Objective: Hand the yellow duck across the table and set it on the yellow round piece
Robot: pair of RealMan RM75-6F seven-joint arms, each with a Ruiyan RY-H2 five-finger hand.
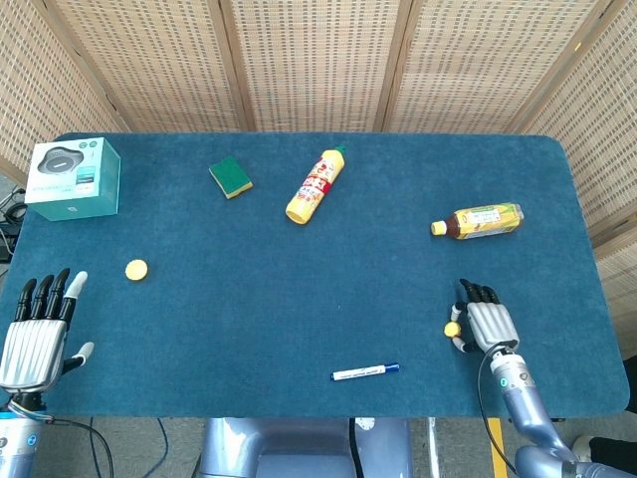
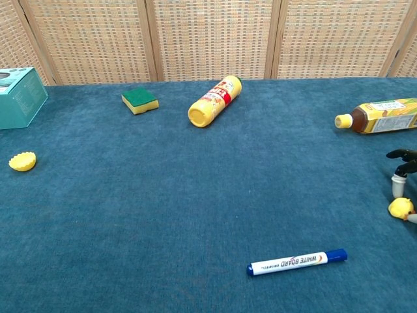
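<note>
Two robot hands show in your head view. Your right robot hand sits lower right, palm down on the blue surface, fingers around the yellow duck; whether it actually grips the duck, you cannot tell. Your left robot hand hovers lower left, fingers apart, holding nothing. The yellow round piece lies left of centre, well apart from the duck. "WHITE BOARD" reads on the marker at bottom centre. A teal box sits upper left, a green sponge and yellow bottle upper centre, a tea bottle at right; their labels are unreadable.
</note>
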